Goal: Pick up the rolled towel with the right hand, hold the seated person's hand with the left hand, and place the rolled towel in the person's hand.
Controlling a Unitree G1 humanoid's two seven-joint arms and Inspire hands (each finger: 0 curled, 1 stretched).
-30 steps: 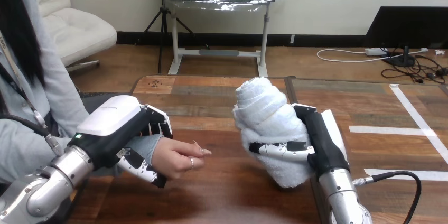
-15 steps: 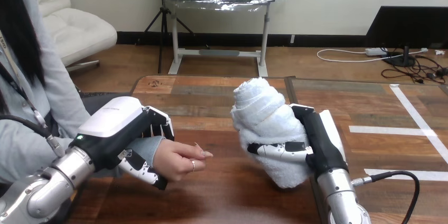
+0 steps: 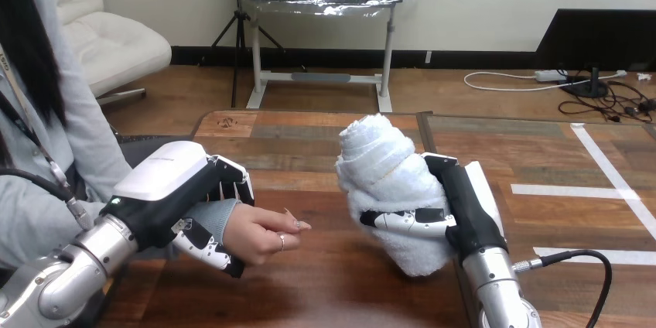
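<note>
The white rolled towel [image 3: 384,181] stands nearly upright above the table, right of centre, with my right hand [image 3: 456,212] shut on it; the thumb crosses its lower front. At the left, my left hand [image 3: 182,193] is curled round the person's wrist, fingers over the top and thumb below. The person's hand [image 3: 263,234] pokes out to the right of my left hand, loosely curled, fingertips pointing toward the towel. A gap of bare table separates the person's fingertips from the towel.
The wooden table [image 3: 309,142] stretches ahead, with its far edge behind the towel. The person sits at the left side, their grey sleeve [image 3: 46,204] along my left forearm. White tape strips [image 3: 611,181] mark the tabletop at the right.
The towel and my right hand have drifted slightly left toward the person's hand. My left hand and the person's hand have stayed in place.
</note>
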